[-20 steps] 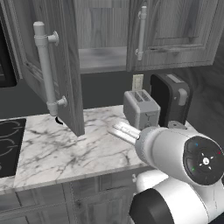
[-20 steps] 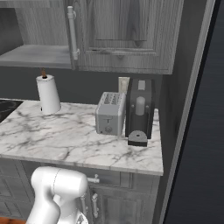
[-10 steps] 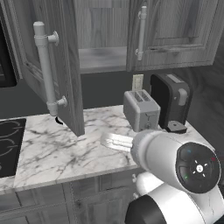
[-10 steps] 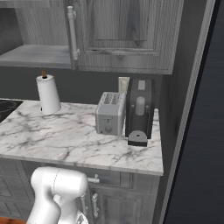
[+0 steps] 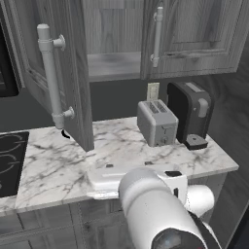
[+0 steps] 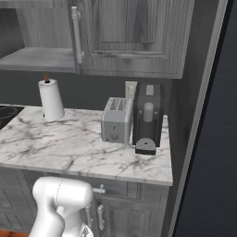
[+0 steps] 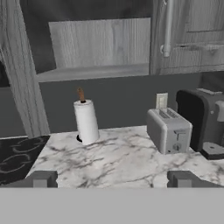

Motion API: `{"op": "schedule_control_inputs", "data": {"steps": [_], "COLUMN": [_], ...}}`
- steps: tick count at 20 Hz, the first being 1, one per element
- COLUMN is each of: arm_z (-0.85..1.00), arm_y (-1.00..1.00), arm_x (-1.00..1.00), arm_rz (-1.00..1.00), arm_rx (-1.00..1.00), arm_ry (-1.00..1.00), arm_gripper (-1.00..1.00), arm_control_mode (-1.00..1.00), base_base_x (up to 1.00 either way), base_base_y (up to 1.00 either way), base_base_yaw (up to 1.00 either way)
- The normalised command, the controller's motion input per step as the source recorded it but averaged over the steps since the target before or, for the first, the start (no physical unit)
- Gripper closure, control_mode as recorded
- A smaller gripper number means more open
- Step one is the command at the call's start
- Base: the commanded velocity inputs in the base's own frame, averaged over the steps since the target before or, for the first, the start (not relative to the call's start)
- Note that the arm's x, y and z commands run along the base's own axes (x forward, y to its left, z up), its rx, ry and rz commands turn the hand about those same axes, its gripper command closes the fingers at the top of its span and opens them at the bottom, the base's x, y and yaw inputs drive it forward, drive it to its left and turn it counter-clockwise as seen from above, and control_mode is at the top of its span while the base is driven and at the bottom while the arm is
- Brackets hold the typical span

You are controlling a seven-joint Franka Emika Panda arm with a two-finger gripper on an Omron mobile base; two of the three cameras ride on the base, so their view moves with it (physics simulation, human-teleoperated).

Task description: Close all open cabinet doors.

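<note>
White glossy rounded arm (image 5: 146, 199), dark joint cap; small dark grey blocky fingertips (image 7: 41, 179).

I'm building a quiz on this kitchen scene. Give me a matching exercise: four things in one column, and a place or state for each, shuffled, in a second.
Things:
1. left cabinet door
2. right cabinet door
3. toaster
4. paper towel roll

Places or states:
A. shut
B. on the counter next to the coffee machine
C. swung open over the counter
D. upright below the open shelf

Pairs: 1-C, 2-A, 3-B, 4-D
</note>
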Motion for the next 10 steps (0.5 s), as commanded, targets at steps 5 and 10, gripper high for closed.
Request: {"op": "schedule_control_inputs", "data": {"steps": [5,10], "arm_z": [0.0,0.0], "arm_y": [0.47,0.51], "arm_x": [-0.03,0.33], "arm_rz": [0.01,-0.01], "arm_rx": [-0.21,-0.17], "arm_ry": [-0.14,-0.05], "arm_gripper": [-1.0,-1.0], "arm_control_mode": [-1.0,-1.0], "base_base_x": [0.0,0.0], "base_base_y": [0.0,0.0], "base_base_yaw": [0.0,0.0]}}
